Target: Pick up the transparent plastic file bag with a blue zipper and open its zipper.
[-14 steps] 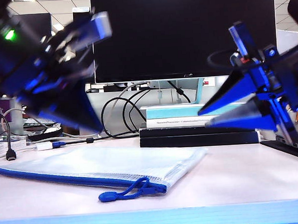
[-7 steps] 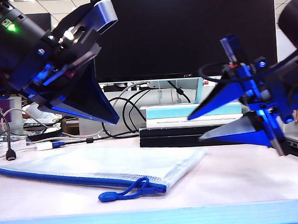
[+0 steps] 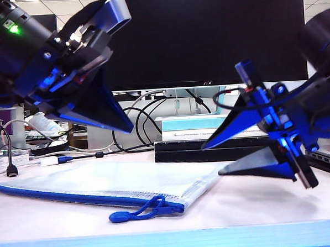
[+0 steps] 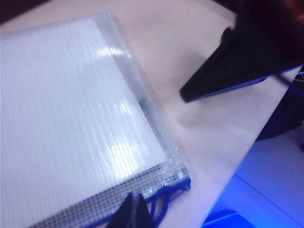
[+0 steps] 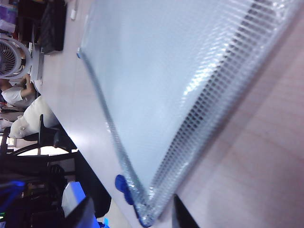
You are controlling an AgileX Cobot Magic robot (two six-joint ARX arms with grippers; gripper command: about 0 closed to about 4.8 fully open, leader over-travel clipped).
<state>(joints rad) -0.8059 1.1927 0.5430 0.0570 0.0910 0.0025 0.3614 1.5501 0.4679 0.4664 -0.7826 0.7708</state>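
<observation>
File bag: the transparent plastic file bag point(image 3: 110, 184) lies flat on the table point(image 3: 258, 204), left of centre and close to the near edge; its mesh grid shows clearly in both wrist views point(image 4: 71, 123) point(image 5: 166, 80).
Zipper: the zipper point(image 3: 75, 198) runs as a blue strip along the bag's near long edge, ending at the slider near the right corner.
Pull tab: the looped blue cord pull tab point(image 3: 137, 210) rests on the table just in front of that corner, pointing left.
Left gripper: the left gripper point(image 3: 123, 124) hangs above the bag's far side, well clear of it, tips pointing down and right; its jaws are pressed together with nothing between them. In its wrist view the dark tips point(image 4: 134, 213) sit over the bag's zipper corner.
Right gripper: the right gripper point(image 3: 211, 158) hovers low, just right of the bag's right short edge, tips pointing left toward it without touching; its jaws stand apart, one finger above the other, with nothing between them.
Behind: a black monitor point(image 3: 204, 35), stacked books point(image 3: 210, 138) and black cables point(image 3: 126, 125) stand at the far side of the table.
</observation>
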